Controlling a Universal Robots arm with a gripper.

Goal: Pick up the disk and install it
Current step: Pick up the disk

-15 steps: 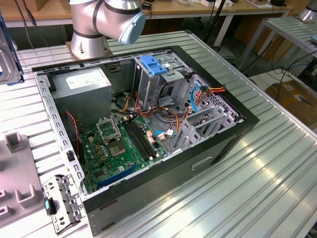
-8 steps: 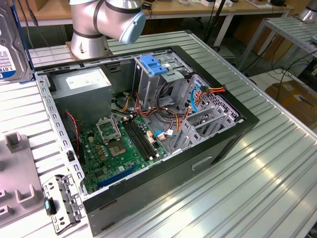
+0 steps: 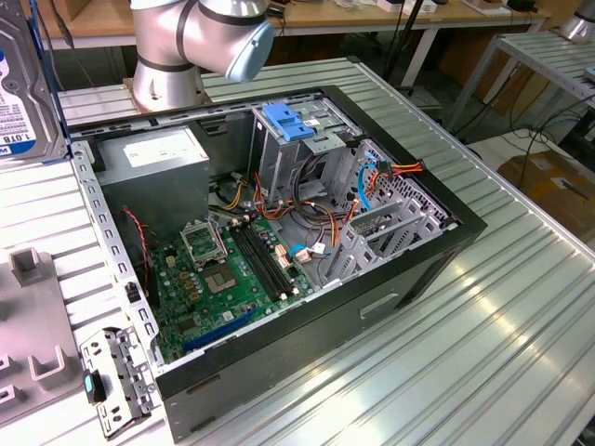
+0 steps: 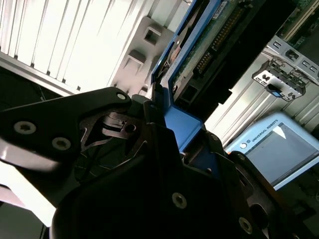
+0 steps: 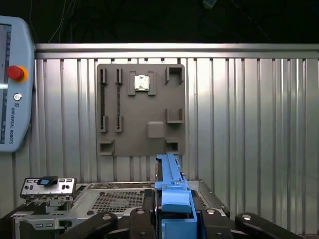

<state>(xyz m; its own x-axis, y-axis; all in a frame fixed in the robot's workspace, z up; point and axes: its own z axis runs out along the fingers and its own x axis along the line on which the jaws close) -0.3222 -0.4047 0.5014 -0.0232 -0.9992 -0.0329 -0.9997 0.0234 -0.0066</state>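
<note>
- Clamping the disk (image 5: 169, 174) by its bright blue carrier rail, the jaws are clenched on it in both wrist views; the rail runs straight out from between them, its long axis in line with the jaws
- seen in the exterior view, the disk hangs above the table (image 3: 502, 307), label showing, at about ten o'clock from the open computer case (image 3: 307, 344)
- inside the case, the drive cage (image 3: 279, 172) stands at about one o'clock from the motherboard (image 3: 232, 269), well apart from the disk; by my judgement the disk is lifted, not yet installed
</note>
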